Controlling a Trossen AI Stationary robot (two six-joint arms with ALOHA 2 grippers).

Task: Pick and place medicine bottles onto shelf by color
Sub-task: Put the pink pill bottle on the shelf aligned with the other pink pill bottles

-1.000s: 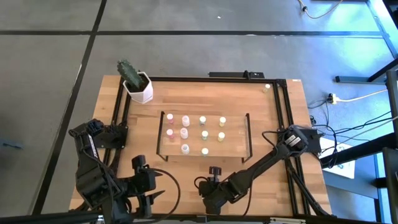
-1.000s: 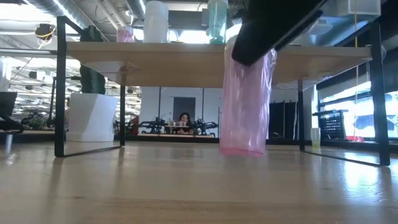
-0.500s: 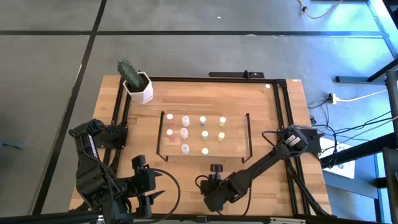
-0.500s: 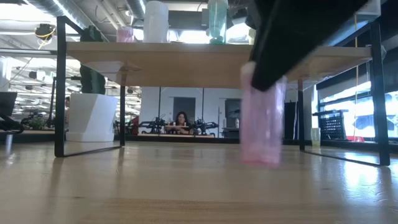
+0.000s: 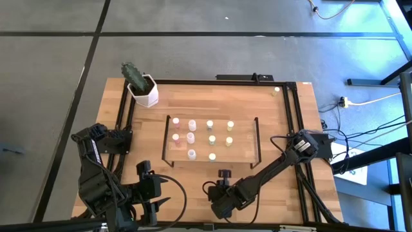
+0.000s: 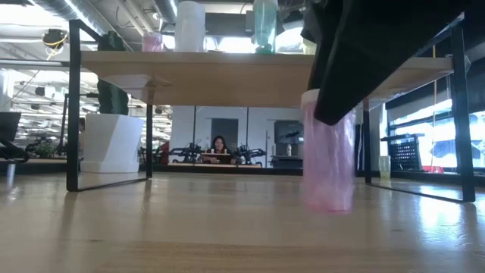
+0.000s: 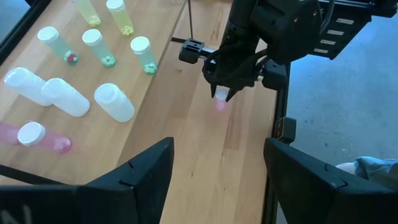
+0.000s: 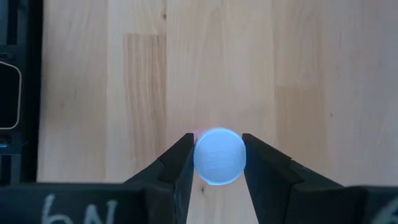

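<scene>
Almost nothing here can be read. On the dark body of my right claw (image 8: 219, 163), in its own wrist view, there are pale handwritten marks at the near edge that look like "6N" or "bN"; I cannot tell which. My left claw (image 7: 214, 171) carries similar pale marks at the corner of its wrist view, too cut off to make out. No other label, brand or number is legible.

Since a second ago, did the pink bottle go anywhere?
Yes. The right gripper, still shut on the pink bottle, carried it sideways, rightward in the low view, just above the table. The left gripper stayed open and waiting, and the bottles on the shelf stayed put.
</scene>
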